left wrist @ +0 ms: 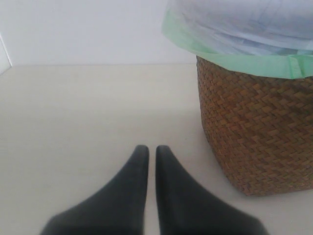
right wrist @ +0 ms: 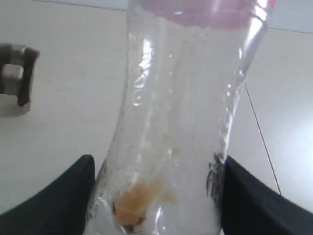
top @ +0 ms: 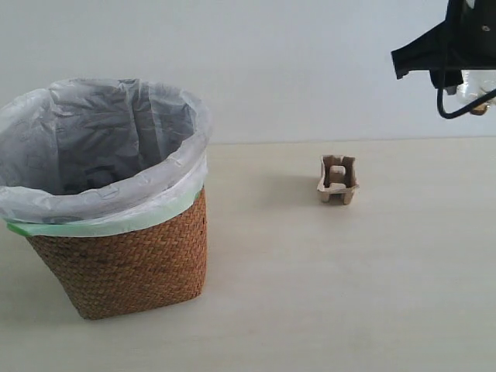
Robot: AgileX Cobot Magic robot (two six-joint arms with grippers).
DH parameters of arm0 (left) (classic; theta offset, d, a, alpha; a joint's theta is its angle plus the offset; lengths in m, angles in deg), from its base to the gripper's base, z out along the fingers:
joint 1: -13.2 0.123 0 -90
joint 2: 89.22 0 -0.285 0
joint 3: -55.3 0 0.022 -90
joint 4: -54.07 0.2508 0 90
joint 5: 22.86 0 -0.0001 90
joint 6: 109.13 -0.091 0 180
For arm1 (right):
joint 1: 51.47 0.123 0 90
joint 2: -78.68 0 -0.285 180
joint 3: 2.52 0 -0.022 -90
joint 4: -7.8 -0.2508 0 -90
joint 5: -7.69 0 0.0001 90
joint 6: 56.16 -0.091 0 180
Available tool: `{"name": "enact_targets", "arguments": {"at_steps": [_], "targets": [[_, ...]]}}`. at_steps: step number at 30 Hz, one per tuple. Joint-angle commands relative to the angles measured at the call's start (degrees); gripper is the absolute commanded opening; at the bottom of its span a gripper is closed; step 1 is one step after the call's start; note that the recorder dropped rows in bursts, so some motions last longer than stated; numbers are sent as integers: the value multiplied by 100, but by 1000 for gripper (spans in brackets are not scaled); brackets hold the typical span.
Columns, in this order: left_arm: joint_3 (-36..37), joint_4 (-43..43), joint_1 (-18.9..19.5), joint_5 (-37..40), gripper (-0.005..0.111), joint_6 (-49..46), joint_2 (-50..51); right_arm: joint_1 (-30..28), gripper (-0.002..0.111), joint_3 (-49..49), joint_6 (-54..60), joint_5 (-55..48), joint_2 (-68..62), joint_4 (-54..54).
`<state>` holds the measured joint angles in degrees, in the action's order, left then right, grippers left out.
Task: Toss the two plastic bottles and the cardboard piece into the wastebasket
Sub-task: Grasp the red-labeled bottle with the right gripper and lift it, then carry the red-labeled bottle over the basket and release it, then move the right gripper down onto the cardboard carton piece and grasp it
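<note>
Aloft, right gripper [right wrist: 156, 196] clasps the red-labelled bottle [right wrist: 181, 112]; left gripper [left wrist: 147, 159] clenched beside wastebasket [left wrist: 254, 132].

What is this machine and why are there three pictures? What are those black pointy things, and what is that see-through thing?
This is a robot with two arms, and each arm ends in a gripper, a pincer of two black fingers. One picture comes from a camera watching the whole table. The other two come from small cameras on the robot's wrists.

On the table stand a woven wastebasket lined with a plastic bag, and a small cardboard piece.

The left gripper is those black points: closed, holding nothing, near the wastebasket. The right gripper, up in the air, squeezes a clear plastic bottle with a red label. The see-through thing is that bottle, very close to the camera.
</note>
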<state>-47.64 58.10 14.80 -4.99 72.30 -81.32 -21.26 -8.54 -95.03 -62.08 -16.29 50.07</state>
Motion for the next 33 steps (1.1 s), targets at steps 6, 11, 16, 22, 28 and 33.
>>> {"name": "enact_targets", "arguments": {"at_steps": [6,11,16,22,28,33], "targets": [[15,-38,-35,-24,5,-1,-11,80,0,-175,1206,1113,-175,-3513],[15,-38,-35,-24,5,-1,-11,638,9,-992,3669,2240,-246,-7029],[15,-38,-35,-24,5,-1,-11,1039,98,-1544,3774,2710,-439,-7292],[15,-38,-35,-24,5,-1,-11,1028,97,-1600,3290,2707,-594,-6915],[15,-38,-35,-24,5,-1,-11,1028,97,-1600,3268,2424,-609,-6622],[15,-38,-35,-24,5,-1,-11,1028,97,-1600,3075,2011,-609,-6156]]}}
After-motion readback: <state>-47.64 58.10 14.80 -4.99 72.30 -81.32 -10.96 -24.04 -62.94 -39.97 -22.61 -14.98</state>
